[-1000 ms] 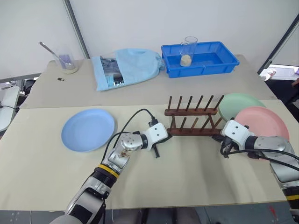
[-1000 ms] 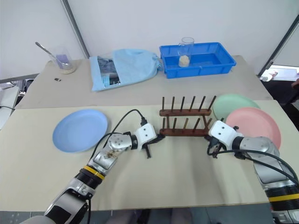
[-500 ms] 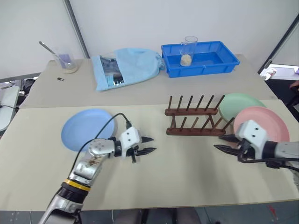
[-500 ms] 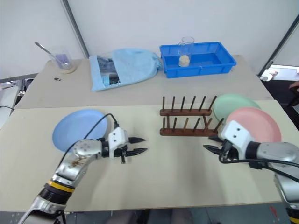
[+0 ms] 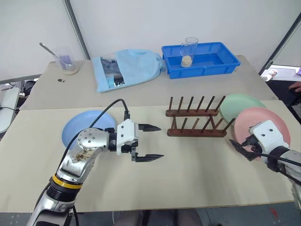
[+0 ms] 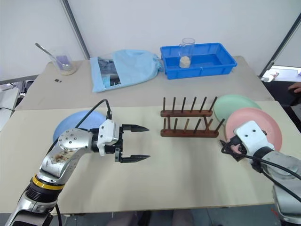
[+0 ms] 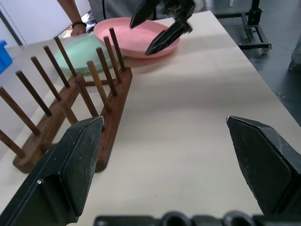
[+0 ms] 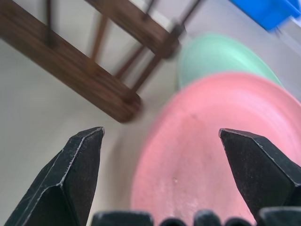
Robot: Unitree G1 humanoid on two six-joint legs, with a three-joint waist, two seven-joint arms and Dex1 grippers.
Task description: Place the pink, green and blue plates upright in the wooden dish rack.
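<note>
Standing empty on the bench [image 5: 197,174], the wooden dish rack [image 5: 195,120] serves as the landmark. The green plate [image 5: 241,105] lies flat just right of the rack's far rail, the pink plate [image 5: 263,123] overlapping it on the near side. The blue plate [image 5: 77,129] lies flat well to the rack's left. The left end effector [image 5: 150,141] hovers left of the rack, fingers spread wide, holding nothing. The right end effector [image 5: 241,147] hangs at the pink plate's near-left edge, fingers apart, empty.
</note>
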